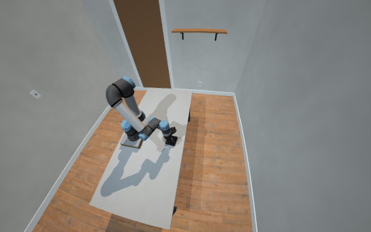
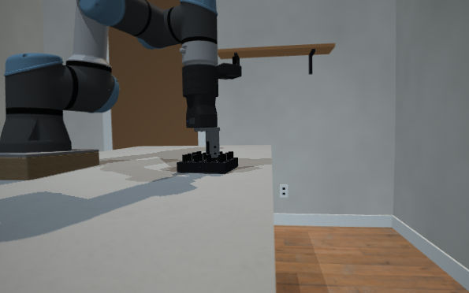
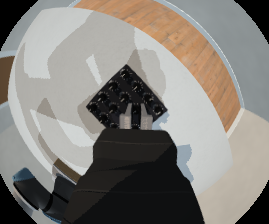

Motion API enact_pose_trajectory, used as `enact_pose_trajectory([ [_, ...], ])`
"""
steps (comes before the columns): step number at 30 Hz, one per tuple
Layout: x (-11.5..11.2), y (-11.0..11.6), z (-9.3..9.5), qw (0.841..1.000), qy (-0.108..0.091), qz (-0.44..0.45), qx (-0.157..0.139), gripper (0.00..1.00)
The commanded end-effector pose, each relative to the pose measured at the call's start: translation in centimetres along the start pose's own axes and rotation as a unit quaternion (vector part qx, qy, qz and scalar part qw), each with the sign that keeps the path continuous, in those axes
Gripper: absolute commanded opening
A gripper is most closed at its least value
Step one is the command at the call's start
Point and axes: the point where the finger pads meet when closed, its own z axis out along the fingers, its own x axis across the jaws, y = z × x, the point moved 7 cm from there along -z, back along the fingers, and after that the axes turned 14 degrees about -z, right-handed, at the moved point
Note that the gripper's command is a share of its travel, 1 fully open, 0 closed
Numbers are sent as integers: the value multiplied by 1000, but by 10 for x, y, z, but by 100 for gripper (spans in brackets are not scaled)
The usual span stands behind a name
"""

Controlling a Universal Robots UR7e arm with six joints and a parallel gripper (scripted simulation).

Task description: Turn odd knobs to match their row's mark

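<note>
knob names [image 3: 125,75] too small to read

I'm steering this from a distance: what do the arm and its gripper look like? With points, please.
The six-joint arm [image 1: 130,116] [image 2: 92,31] has light grey tubes, dark grey rounded joints and blue caps. Below a pale grey collar, the gripper [image 2: 212,157] [image 3: 136,109] has a dark, stepped body, with a black block jutting from the wrist above. Its grey fingers are straight and narrow. I see no loose cables.
</note>
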Motion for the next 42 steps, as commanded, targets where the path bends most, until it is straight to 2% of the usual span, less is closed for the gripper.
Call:
enact_pose_trajectory([
  [1,0,0,0,999,0,-52,1,30],
  [8,0,0,0,994,0,-105,1,30],
  [22,0,0,0,975,0,-222,1,30],
  [37,0,0,0,944,0,-331,1,30],
  [42,0,0,0,938,0,-347,1,30],
])
